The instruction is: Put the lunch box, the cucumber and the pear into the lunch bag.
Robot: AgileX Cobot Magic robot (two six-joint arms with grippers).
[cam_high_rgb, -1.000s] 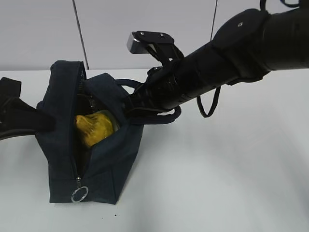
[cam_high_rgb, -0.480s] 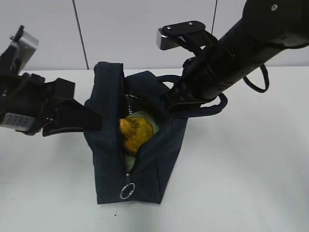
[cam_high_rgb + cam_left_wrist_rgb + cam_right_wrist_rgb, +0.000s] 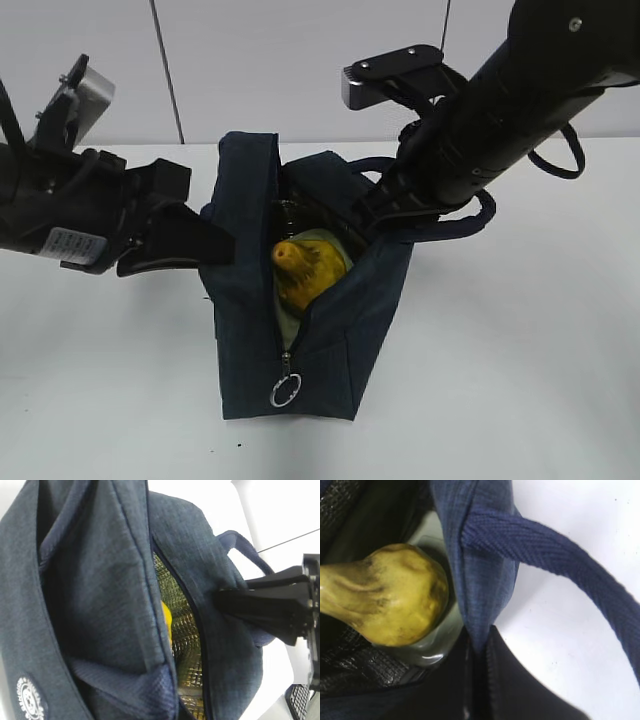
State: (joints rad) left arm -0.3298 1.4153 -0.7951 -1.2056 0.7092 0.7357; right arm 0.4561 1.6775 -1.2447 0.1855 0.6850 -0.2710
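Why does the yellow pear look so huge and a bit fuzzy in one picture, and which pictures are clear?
Right wrist view: the camera is very close, so the pear looks large and soft. Left wrist view: lunch bag fabric blurred at the bottom edge. Exterior view: sharpest, with soft shadows around the bag.

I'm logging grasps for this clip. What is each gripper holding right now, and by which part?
Both hold the lunch bag. The right gripper pinches the rim of its right wall beside the handle; the left gripper is against the left wall, its grip not visible.

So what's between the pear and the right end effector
The lunch bag's fabric side wall: in the right wrist view the right end effector pinches its edge, with the pear just inside on the lunch box's pale lid.
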